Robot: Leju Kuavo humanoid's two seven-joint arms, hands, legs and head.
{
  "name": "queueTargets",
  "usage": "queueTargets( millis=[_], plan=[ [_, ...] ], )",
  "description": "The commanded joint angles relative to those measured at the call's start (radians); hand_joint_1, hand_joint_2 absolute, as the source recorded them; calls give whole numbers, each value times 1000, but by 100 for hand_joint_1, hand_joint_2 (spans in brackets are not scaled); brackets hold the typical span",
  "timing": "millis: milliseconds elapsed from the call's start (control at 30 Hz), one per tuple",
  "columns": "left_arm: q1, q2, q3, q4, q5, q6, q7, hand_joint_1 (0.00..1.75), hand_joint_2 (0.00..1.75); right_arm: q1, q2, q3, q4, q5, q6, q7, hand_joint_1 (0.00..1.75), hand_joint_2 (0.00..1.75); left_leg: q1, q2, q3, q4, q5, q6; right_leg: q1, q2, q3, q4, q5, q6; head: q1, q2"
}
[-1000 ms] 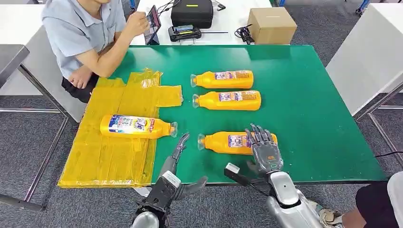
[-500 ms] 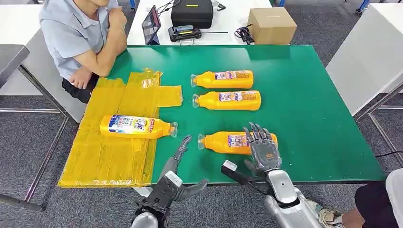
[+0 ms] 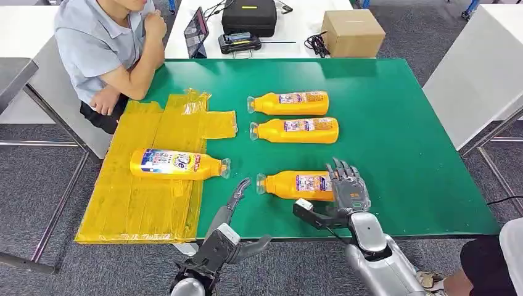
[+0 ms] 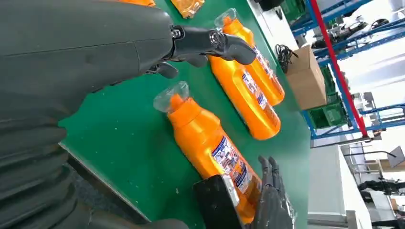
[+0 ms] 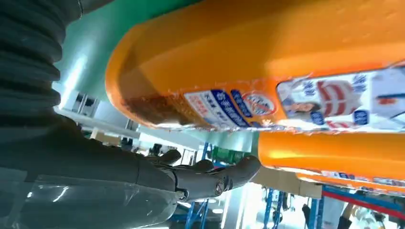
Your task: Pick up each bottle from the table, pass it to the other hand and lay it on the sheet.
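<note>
Orange bottle: we see the near bottle (image 3: 302, 184) lying on its side on the green surface (image 3: 401, 123), cap toward our left, its base end just under the right robot hand (image 3: 348, 190).
Right robot hand: fingers spread over the bottle's base end; in the right wrist view the bottle (image 5: 267, 71) passes close by the thumb (image 5: 210, 176), but we cannot tell whether the fingers have closed on it.
Left robot hand: the left robot hand (image 3: 231, 206) hangs over the near edge of the surface, fingers apart and holding nothing, just short of the bottle's cap.
Sheet: the yellow sheet (image 3: 148, 197) lies beyond the left robot hand, away from the right one; one bottle (image 3: 177, 164) already rests on it.
Waiting: two more bottles (image 3: 290, 103) (image 3: 296, 130) lie farther out, ahead of both robot hands.
Bystander: a person (image 3: 105, 49) sits at the far corner, beside the sheet.
Step, as we judge it: securing the near bottle before the hand-over.
Risk: a smooth round bottle held by its base end may roll away, or tip cap-down on lifting.
Risk: a slipping bottle could strike the left robot hand or drop off the near edge.
</note>
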Motion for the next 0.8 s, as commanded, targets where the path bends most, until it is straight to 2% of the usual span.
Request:
queueTargets(
  millis=[33, 233, 500, 767, 800],
  plan=[
    [-2, 30, 7, 1, -4, -8, 11, 0, 175, -76, -18, 55, 38, 13, 38, 20, 0, 175, 0, 2, 1, 0, -1, -1, 0, 2, 1, 0, 0, -1, 0, 0],
    [-7, 29, 4, 9, -9, -11, 14, 0, 175, -114, -18, 68, 101, -14, 90, 25, 0, 175, 1, 3, 3, 0, -2, -2, 1, 3, 3, 0, 0, -3, 0, 0],
    [-29, 27, -13, 38, -4, -21, 11, 0, 175, -137, -24, 58, 209, -171, 150, -72, 0, 175, 1, 1, 3, 0, -1, -1, 1, 0, 3, -1, -1, -2, 0, 0],
    [-31, 29, -15, 39, -2, -24, 11, 0, 175, -134, -28, 59, 217, -189, 151, -78, 0, 175, 1, 0, 5, -1, 0, -2, 1, 0, 4, -2, 0, -2, 0, 0],
    [-32, 29, -16, 39, -3, -23, 10, 0, 175, -134, -28, 62, 216, -199, 158, -82, 12, 175, 1, 1, 5, -1, 0, -2, 1, 0, 4, -1, 0, -2, 0, 0]
  ],
)
